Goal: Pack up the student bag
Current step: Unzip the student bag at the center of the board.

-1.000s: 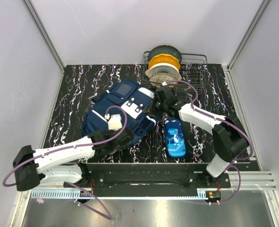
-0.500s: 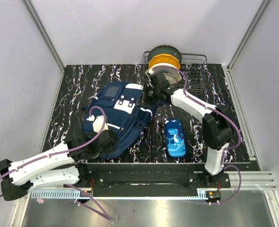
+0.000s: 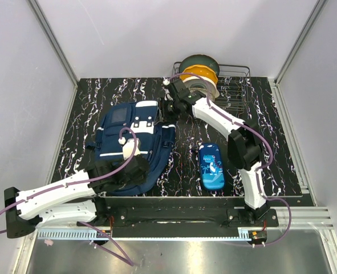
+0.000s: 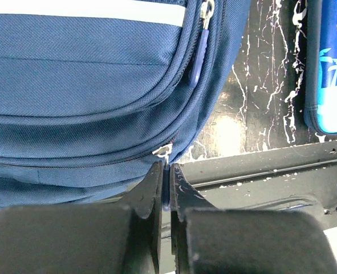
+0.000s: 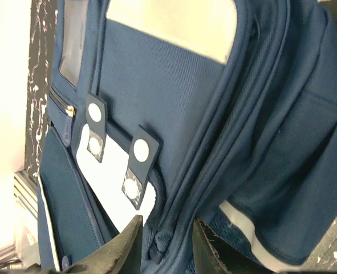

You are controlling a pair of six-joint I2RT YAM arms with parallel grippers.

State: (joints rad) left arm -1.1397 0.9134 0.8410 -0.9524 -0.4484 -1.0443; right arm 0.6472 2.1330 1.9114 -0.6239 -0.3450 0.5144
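Student bag (image 3: pixel 131 142) flat on table, left of pencil case (image 3: pixel 211 166). L gripper (image 4: pixel 167 171) pinched tight on its zip pull (image 4: pixel 166 191), near edge. R gripper (image 5: pixel 167 240) half-open astride a bag seam. Wire basket (image 3: pixel 236 85) at back holds dishes (image 3: pixel 199 77).

Top camera looks down on the whole counter (image 3: pixel 88 103) from above and behind; both wrist cameras peer close at the bag (image 3: pixel 108 145), shared by all.

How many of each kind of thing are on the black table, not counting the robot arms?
backpack: 1
pencil case: 1
wire basket: 1
dishes in the basket: 3 (dark green, orange, white; partly hidden by an arm)
Total: 6
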